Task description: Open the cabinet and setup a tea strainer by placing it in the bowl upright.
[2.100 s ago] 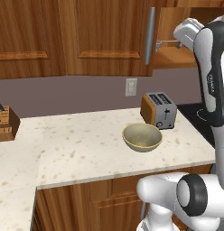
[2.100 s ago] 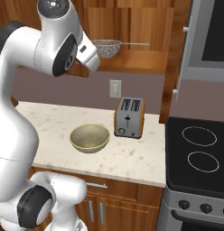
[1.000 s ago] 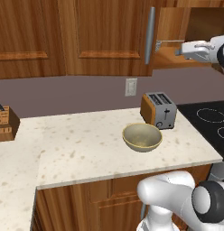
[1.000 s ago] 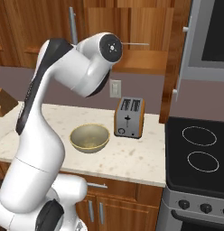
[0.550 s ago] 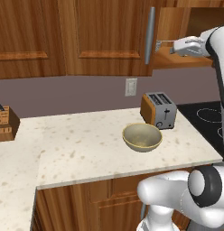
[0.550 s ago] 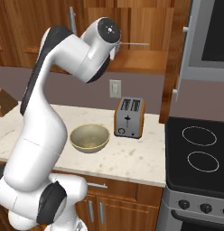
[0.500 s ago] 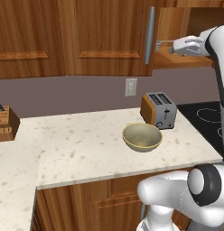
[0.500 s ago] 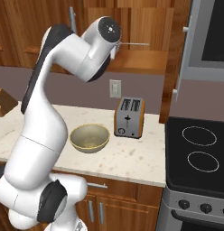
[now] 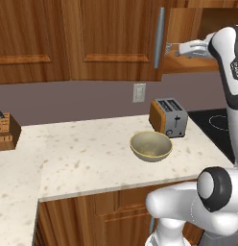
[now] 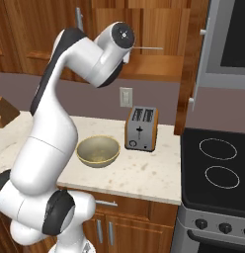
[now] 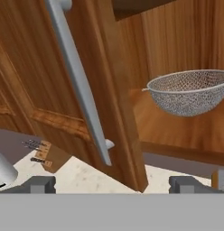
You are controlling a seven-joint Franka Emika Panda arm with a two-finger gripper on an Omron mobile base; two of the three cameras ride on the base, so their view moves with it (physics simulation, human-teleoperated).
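Speckled cream counter (image 9: pixel 92 153): bowl (image 9: pixel 150 145), toaster (image 9: pixel 169 117) at 1 o'clock; knife block (image 9: pixel 5 132), apparently. Cabinet (image 11: pixel 100 90) open; gripper (image 11: pixel 111 184) released.

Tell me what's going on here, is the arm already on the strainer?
Not yet. The cabinet door is swung open, and the strainer sits on the shelf inside. The gripper is raised at the cabinet opening with its jaws open and nothing in them; in the hand view the strainer lies ahead and off to one side of the fingertips. The bowl waits on the counter beside the toaster, with nothing in it.
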